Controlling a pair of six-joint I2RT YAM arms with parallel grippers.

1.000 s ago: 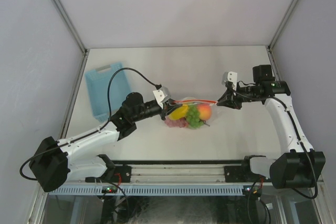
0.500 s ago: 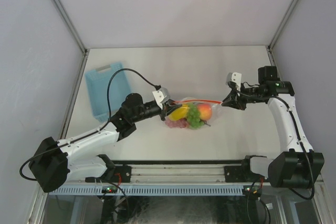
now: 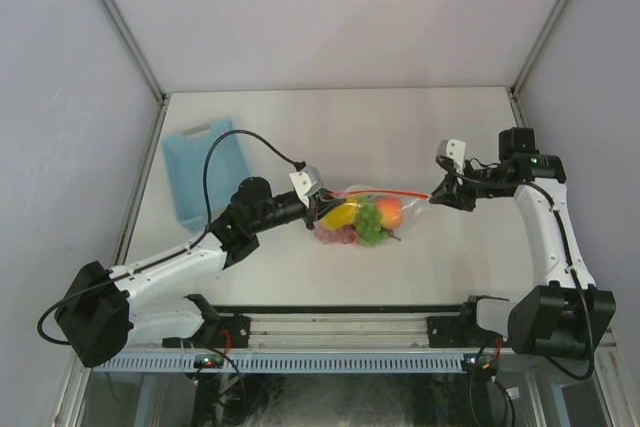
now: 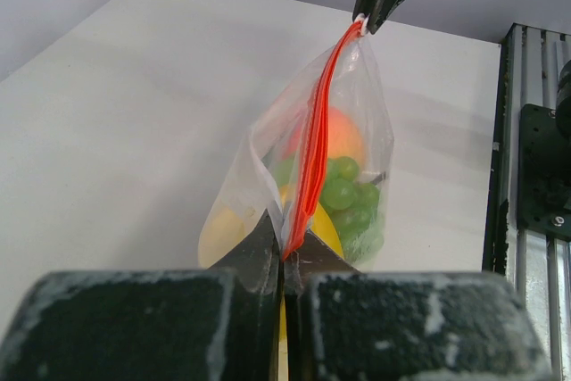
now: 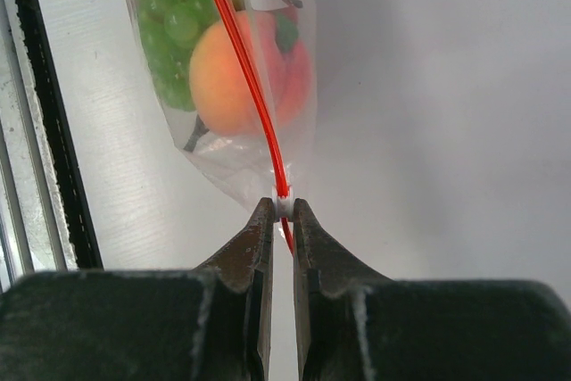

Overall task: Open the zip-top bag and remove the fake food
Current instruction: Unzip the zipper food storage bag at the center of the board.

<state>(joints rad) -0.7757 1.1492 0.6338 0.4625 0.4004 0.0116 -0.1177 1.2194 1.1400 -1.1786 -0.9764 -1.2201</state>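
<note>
The clear crinkly plastic zip-top bag (image 4: 370,144) hung stretched between the two arms over the middle of the white table (image 3: 300,127). Its red-orange zip strip (image 4: 312,158) ran uppermost in a taut line from one gripper to the other. The left gripper (image 4: 283,260) had its black jaws pressed together on the near end of that strip. The right gripper (image 5: 283,207) pinched a small white tab (image 5: 283,204) at the strip's far end. The fake food (image 3: 365,215) sat inside the bag below the strip: green grapes, an orange-red peach, a yellow piece and a dark red one. A light-blue slotted plastic basket (image 3: 203,172) lay well apart, at the table's left edge.
</note>
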